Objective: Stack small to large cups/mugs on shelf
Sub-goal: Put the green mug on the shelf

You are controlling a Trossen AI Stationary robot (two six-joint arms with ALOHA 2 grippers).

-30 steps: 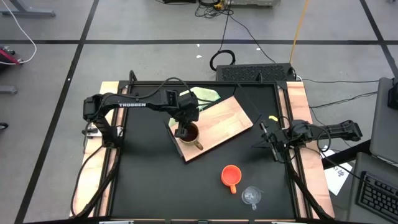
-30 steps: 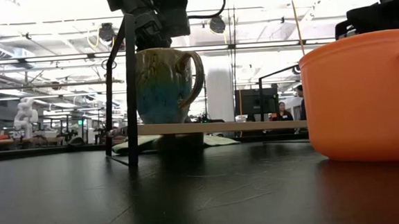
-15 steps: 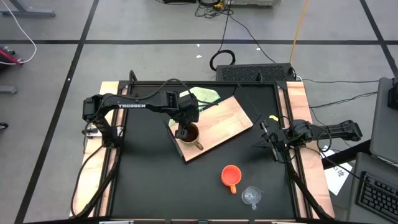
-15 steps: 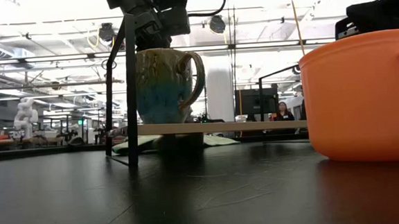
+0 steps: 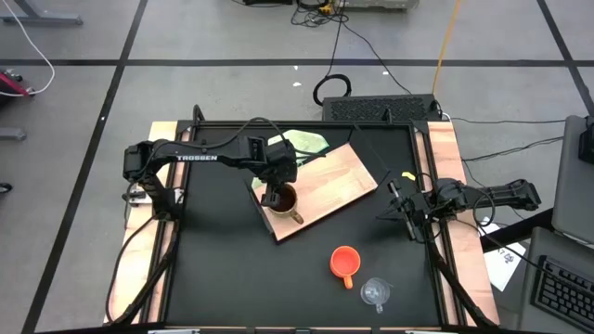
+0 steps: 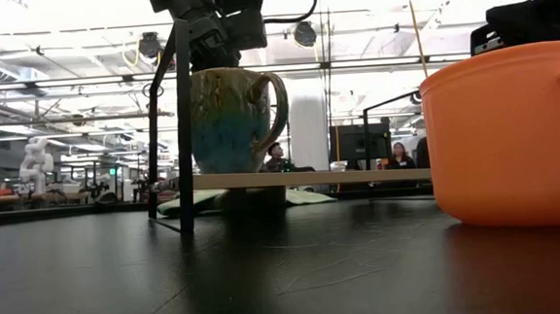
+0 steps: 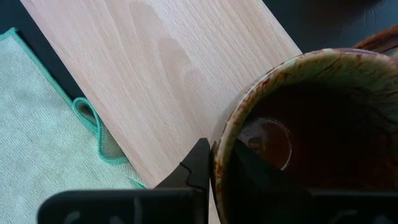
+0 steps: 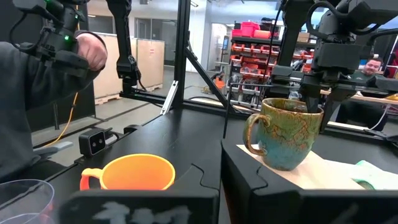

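Item 1, left gripper (image 5: 276,197): over the near left corner of the wooden shelf board (image 5: 329,181), fingers pinched on the rim of the brown glazed mug (image 5: 285,200), one finger inside the wall and one outside, as the left wrist view shows.

Item 2, brown glazed mug: stands upright on the board, handle turned toward the table's front right corner. Glazed ceramic, judged heavy, stiff, slick and breakable. A rim pinch opposite the handle is narrow; the mug may swing or slip if moved fast. The handle or a wider hold across the wall is judged the surer purchase.

Item 3, wooden shelf board: flat, rigid, set askew above the black table (image 5: 223,278) on a black metal frame, its far corner over a light green cloth (image 5: 304,142). Serves as the stacking site.

Item 4, orange handled cup (image 5: 344,261): upright on the table, well apart from the board toward the front. Appears to be plastic, judged light and tough; the rim or handle offers a hold.

Item 5, small clear glass cup (image 5: 375,293): just beside the orange cup, nearer the front edge. Judged light, slippery and fragile; take gently by the wall.

Item 6, right gripper (image 5: 406,213): waiting at the table's right edge, fingers together, holding nothing.
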